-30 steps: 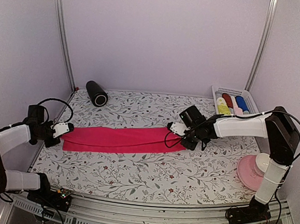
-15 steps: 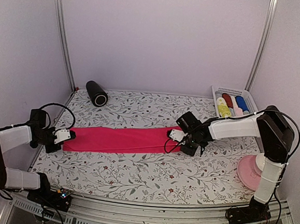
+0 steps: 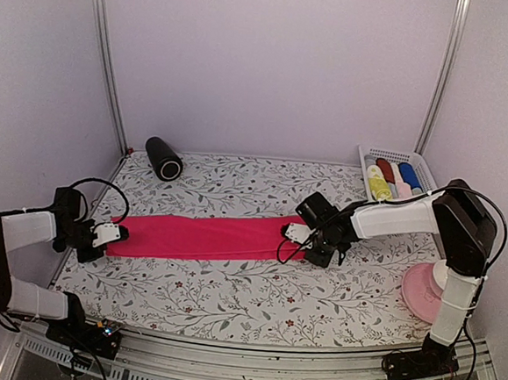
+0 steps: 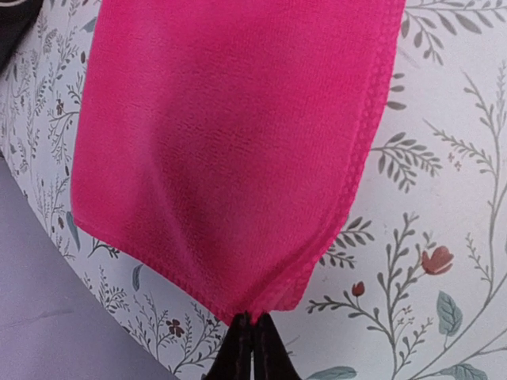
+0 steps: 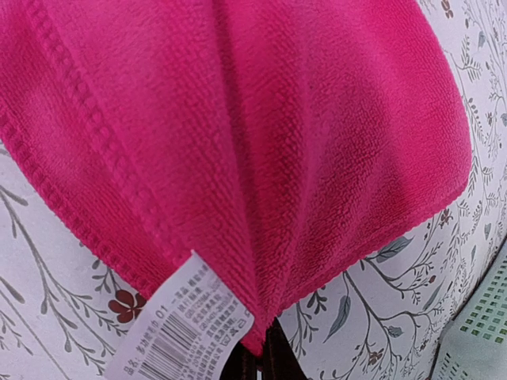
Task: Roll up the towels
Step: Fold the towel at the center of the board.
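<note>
The 2 arms lie low and face each other, the left gripper (image 3: 114, 230) pointing right and the right gripper (image 3: 294, 235) reaching left from a raised elbow, each with jaws pressed together on an end of the pink towel (image 3: 206, 237).

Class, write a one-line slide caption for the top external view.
Left gripper and right gripper pinch opposite ends of the hot pink towel, stretched flat on the floral table.

Towel (image 3: 202, 237) spans middle, cylinder (image 3: 162, 157) behind, basket (image 3: 394, 152) right
</note>
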You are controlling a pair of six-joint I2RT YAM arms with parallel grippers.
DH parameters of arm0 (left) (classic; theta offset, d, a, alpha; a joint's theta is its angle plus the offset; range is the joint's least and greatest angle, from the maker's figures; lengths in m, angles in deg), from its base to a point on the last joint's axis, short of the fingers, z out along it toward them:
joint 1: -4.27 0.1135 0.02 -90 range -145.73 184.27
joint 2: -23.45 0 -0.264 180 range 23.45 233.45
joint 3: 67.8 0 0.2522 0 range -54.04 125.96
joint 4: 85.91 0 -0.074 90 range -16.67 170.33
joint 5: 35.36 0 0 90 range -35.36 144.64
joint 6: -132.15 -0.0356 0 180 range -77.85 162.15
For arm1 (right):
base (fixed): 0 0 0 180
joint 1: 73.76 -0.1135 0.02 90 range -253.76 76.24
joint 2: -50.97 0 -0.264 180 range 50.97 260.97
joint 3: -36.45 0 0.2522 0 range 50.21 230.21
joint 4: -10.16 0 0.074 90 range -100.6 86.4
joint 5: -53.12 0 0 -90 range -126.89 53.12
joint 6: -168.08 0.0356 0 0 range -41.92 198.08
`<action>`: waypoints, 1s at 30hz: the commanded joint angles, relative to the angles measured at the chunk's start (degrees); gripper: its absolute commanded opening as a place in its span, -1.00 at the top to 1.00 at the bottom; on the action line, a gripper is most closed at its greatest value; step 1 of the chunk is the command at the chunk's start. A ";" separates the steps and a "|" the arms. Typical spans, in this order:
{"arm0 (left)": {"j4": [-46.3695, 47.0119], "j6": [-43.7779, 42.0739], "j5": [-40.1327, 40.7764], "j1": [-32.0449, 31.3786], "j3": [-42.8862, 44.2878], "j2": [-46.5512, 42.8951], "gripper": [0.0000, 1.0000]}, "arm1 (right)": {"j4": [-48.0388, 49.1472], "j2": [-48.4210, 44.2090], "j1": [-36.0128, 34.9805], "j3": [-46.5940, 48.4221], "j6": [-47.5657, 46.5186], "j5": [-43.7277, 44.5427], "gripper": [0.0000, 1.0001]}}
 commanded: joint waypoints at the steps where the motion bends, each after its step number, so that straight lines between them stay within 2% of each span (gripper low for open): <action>1: 1.68 0.90 0.93 0.55 -0.28 0.95 1.00 | -1.41 -0.40 -1.01 0.08 0.55 0.86 0.96; 11: 6.44 4.15 3.21 0.65 0.25 1.84 1.00 | 0.48 -4.84 -1.21 -2.43 -0.41 3.84 0.96; 22: 2.14 2.31 0.47 0.73 0.54 1.46 1.00 | 0.17 -3.57 -3.11 -4.08 -1.52 1.28 0.95; 24: 2.13 2.23 0.54 0.68 0.45 1.45 0.84 | -0.11 -3.33 -3.28 -4.24 -1.48 1.10 0.95; 26: 2.18 2.19 0.88 0.72 0.60 1.47 0.78 | -0.44 -3.17 -3.37 -4.14 -1.29 1.45 0.94; 28: 2.06 2.13 1.28 0.85 1.00 1.32 0.60 | -0.95 -3.06 -3.39 -4.25 -1.05 1.87 0.75; 30: 1.49 2.12 1.38 1.29 1.89 0.83 0.36 | -1.31 -3.27 -3.39 -4.27 -0.85 1.93 0.66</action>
